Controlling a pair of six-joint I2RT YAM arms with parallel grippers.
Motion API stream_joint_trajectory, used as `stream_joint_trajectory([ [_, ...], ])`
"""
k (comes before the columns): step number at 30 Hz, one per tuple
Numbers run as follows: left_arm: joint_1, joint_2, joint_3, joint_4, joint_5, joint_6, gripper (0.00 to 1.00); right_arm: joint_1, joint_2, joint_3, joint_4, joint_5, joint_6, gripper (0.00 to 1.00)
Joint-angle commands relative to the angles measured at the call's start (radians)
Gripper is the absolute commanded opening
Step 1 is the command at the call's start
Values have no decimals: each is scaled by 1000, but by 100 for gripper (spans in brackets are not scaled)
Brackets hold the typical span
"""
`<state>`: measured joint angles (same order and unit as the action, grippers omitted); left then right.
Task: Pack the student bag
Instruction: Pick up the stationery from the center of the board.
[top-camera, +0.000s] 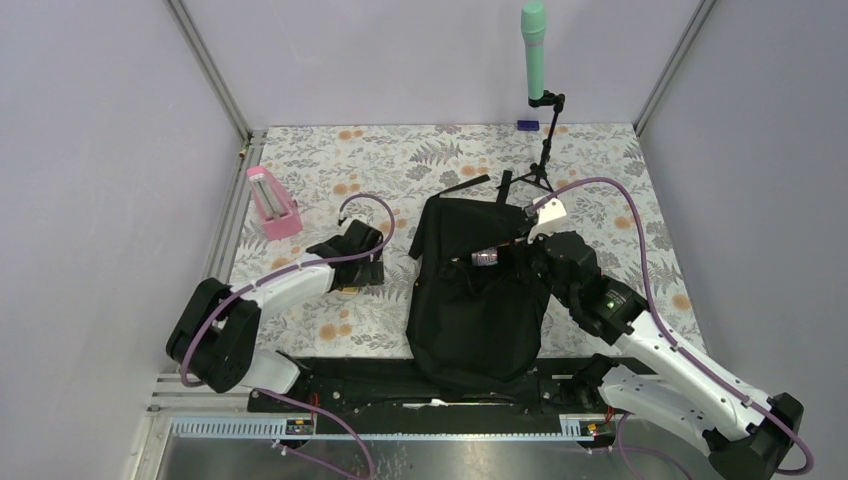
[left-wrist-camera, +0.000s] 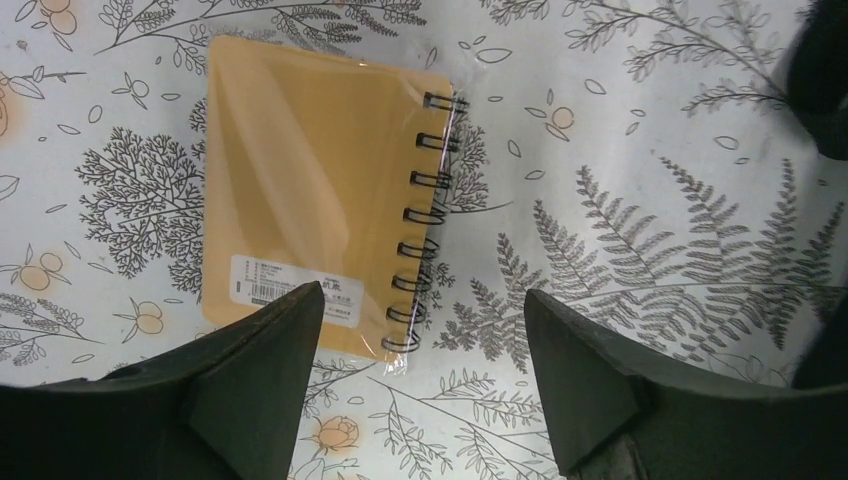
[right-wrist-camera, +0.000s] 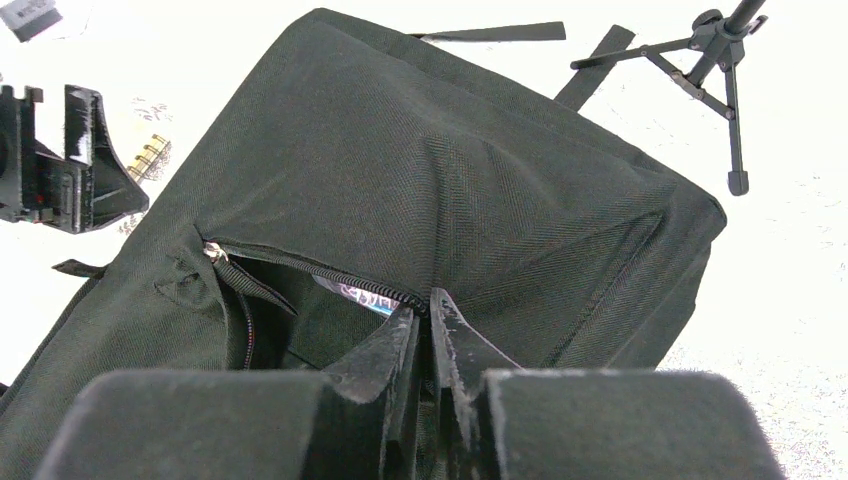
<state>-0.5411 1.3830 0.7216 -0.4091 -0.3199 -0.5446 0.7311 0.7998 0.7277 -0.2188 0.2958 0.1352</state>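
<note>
While my right claw (right-wrist-camera: 428, 305) pinches the bag (right-wrist-camera: 450, 180) by its zipper (right-wrist-camera: 310, 270):
left claw (left-wrist-camera: 422, 295) wide open above the notebook (left-wrist-camera: 310, 190).

The place is a robotics lab test cell. Plain pale lilac wall panels (top-camera: 100, 150), held in bare aluminium corner posts (top-camera: 212, 75), box in a desk (top-camera: 400, 160) covered with a leaf-and-flower printed sheet. A white-and-black left robot arm (top-camera: 290, 280) and its matching right robot arm (top-camera: 665, 350) are bolted to a black base rail (top-camera: 380, 378) at the near edge, trailing purple cables (top-camera: 600, 181). A mint-green microphone (top-camera: 534, 45) stands on a black tripod (top-camera: 545, 150) at the back.
</note>
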Motion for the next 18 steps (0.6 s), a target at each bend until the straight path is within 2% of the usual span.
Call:
stream_joint_trajectory([
  [1,-4,64,68,-29,-58,17,71,8,-35,17,94,23,-9,13],
  [4,-16,96,84,-31,-57,13,62,8,-40,15,94,26,-10,13],
  [8,-32,134,101,-39,-66,8,58,7,-41,16,94,26,-11,13],
  [13,-49,174,115,-61,-101,-5,48,8,-45,14,94,31,-12,14],
  [18,-55,185,102,-62,-107,-25,29,8,-42,13,94,32,-11,14],
])
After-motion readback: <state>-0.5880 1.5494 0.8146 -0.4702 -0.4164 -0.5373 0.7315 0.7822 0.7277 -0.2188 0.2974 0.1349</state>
